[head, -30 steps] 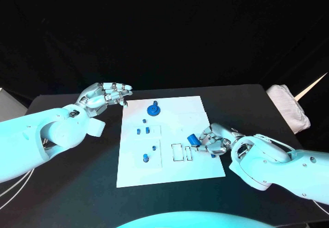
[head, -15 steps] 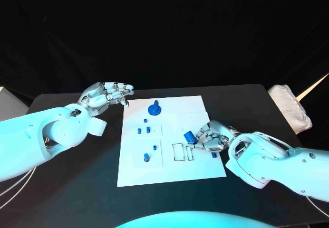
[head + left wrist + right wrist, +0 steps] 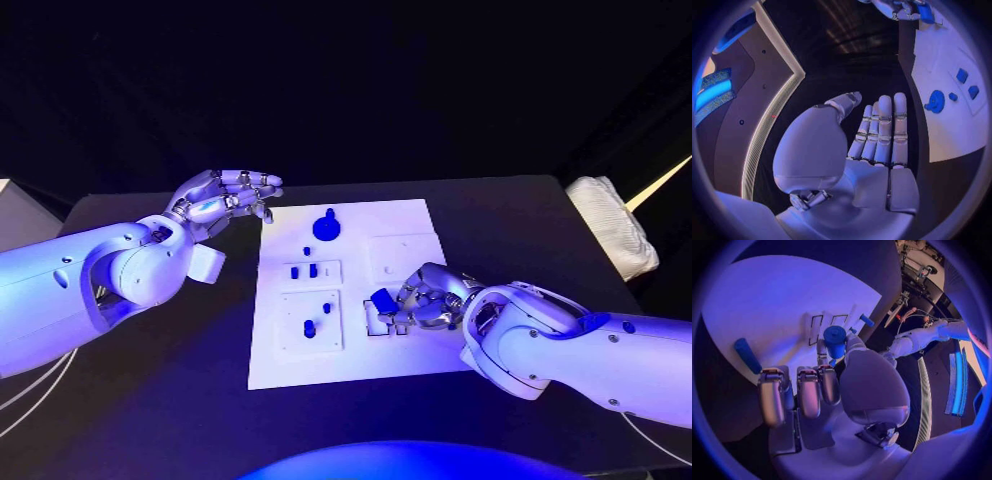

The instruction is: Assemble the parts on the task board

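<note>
A black table stands in a dark room with black behind it. At the table's left edge sits part of a pale box. The left hand hovers above the table near its far left, just beside the far left corner of the task board; it holds nothing, its fingers side by side and only slightly bent. The white task board lies in the middle of the table. A large round blue part sits near the board's far edge, and smaller blue parts stand in a raised square below it, with two more in a second square nearer the front. The right hand rests over the board's right side, by two outlined slots, pinching a blue cylinder. A folded white cloth lies at the table's right edge.
</note>
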You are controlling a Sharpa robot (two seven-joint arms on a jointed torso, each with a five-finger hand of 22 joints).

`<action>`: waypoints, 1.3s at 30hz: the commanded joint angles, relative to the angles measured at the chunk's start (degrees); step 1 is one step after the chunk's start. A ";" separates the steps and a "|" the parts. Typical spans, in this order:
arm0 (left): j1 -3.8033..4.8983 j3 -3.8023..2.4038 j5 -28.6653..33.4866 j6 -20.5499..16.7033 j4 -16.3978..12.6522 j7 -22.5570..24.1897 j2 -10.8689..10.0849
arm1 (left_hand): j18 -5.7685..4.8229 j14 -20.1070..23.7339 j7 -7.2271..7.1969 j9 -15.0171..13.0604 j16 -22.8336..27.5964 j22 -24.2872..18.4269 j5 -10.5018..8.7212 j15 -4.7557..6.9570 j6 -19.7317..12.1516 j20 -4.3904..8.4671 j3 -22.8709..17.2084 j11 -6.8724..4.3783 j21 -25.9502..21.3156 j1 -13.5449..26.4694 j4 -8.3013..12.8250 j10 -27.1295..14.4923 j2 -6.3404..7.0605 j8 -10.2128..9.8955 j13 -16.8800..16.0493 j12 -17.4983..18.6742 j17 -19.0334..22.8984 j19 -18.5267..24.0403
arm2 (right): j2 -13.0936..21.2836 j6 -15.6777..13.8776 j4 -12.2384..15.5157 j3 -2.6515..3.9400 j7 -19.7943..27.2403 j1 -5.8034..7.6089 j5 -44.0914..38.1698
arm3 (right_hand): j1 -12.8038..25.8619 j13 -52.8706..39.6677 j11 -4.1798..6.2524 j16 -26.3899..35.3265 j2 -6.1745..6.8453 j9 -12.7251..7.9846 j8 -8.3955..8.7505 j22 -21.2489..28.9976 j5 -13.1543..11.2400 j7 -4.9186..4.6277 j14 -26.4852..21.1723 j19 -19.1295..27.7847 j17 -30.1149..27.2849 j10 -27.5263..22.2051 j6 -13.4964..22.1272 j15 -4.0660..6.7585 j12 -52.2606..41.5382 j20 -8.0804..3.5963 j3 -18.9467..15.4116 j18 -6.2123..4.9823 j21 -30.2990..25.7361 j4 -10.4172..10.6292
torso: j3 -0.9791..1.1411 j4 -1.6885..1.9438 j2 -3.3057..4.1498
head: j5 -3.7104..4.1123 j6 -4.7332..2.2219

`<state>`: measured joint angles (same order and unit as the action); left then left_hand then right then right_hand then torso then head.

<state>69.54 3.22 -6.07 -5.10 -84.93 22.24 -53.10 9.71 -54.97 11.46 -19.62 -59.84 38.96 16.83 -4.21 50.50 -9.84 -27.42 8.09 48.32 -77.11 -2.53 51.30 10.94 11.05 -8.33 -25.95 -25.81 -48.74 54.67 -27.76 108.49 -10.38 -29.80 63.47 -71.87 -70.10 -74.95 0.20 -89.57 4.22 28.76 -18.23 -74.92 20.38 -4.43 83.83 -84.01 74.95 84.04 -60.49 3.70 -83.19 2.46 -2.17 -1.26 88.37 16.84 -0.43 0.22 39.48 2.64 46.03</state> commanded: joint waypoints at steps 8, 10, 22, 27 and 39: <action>0.04 -0.04 0.24 0.75 -0.23 0.27 0.00 | 0.79 0.23 -0.09 -0.10 0.29 -0.12 -0.23 0.06 0.42 0.11 0.24 0.03 -0.48 0.08 -0.24 -0.53 -0.38 -0.16 0.11 -0.36 0.07 -0.47 | -0.90 2.12 -0.22 -0.04 -0.76 -0.50 -0.70 | 1.13 -8.04 0.38 -0.18 -0.30 -0.11 -0.51 -14.27 -0.79 0.81 5.98 -5.40 14.20 1.65 -1.38 0.46 0.22 -0.45 -0.41 0.86 -0.12 -0.06 | 0.02 -0.09 0.00 | -0.16 0.25; 0.04 -0.04 0.24 0.74 -0.23 0.27 -0.02 | 0.79 0.23 -0.09 -0.10 0.29 -0.12 -0.23 0.06 0.42 0.11 0.24 0.03 -0.48 0.08 -0.24 -0.53 -0.38 -0.16 0.11 -0.36 0.07 -0.47 | -0.95 2.21 -0.19 -0.04 -0.71 -0.53 -0.72 | 1.13 -8.04 0.38 -0.18 -0.30 -0.11 -0.51 -14.27 -0.79 0.81 5.98 -5.40 14.20 1.65 -1.38 0.46 0.22 -0.45 -0.41 0.86 -0.12 -0.06 | 0.02 -0.05 -0.01 | -0.18 0.26; 0.04 -0.04 0.24 0.79 -0.13 0.25 0.02 | 0.79 0.22 -0.10 -0.10 0.30 -0.18 -0.22 0.06 0.43 0.11 0.26 0.02 -0.56 0.11 -0.31 -0.53 -0.45 -0.16 0.13 -0.39 0.09 -0.51 | -1.04 2.26 -0.31 -0.04 -0.68 -0.60 -1.44 | 1.40 -8.16 0.44 -0.21 -0.50 -0.08 -0.66 -14.34 -1.09 0.87 6.00 -5.45 14.30 1.73 -1.50 0.51 0.16 -0.48 -0.43 0.89 0.02 -0.05 | -0.01 -0.12 0.03 | -0.30 0.17; 0.04 -0.04 0.24 0.77 -0.15 0.24 0.02 | 0.79 0.22 -0.10 -0.11 0.30 -0.20 -0.21 0.06 0.44 0.11 0.25 0.02 -0.60 0.11 -0.36 -0.53 -0.52 -0.16 0.13 -0.40 0.10 -0.53 | -1.39 1.94 -0.96 -0.04 -0.93 -0.61 -2.52 | 2.61 -8.22 0.48 -0.21 -0.65 -0.05 -0.87 -14.34 -1.77 0.91 6.00 -5.45 14.31 1.77 -1.53 0.55 0.23 -0.53 -0.85 0.89 0.00 -0.01 | 0.01 -0.02 -0.01 | -0.29 0.21; 0.04 -0.04 0.24 0.69 -0.25 0.19 -0.15 | 0.79 0.21 -0.11 -0.11 0.30 -0.25 -0.19 0.06 0.45 0.11 0.22 0.02 -0.67 0.12 -0.44 -0.54 -0.66 -0.16 0.15 -0.41 0.11 -0.57 | -2.23 2.17 -2.09 -0.04 -0.72 -0.61 -3.44 | 6.63 -8.40 0.49 -0.17 -0.80 0.21 -1.74 -14.27 -5.16 0.94 5.98 -5.38 14.22 1.81 -1.24 0.58 0.57 -0.57 -3.22 0.84 -0.21 0.01 | 0.01 -0.07 -0.01 | -0.53 0.42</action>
<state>69.54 3.22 -6.07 -5.11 -85.00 22.14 -53.29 9.71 -54.97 11.46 -19.65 -59.84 38.75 16.83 -4.21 50.50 -9.63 -27.26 8.09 48.04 -77.11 -2.69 51.30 10.94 11.05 -8.22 -26.17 -25.76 -48.95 52.44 -26.41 106.67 -10.41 -30.15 62.91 -74.07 -63.98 -74.93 0.20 -89.57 3.11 28.98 -19.76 -74.95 15.42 -3.35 84.04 -83.80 74.92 84.04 -61.97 3.90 -82.97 2.26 -5.07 -1.26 88.36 16.85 -0.42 0.20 39.49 2.13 46.37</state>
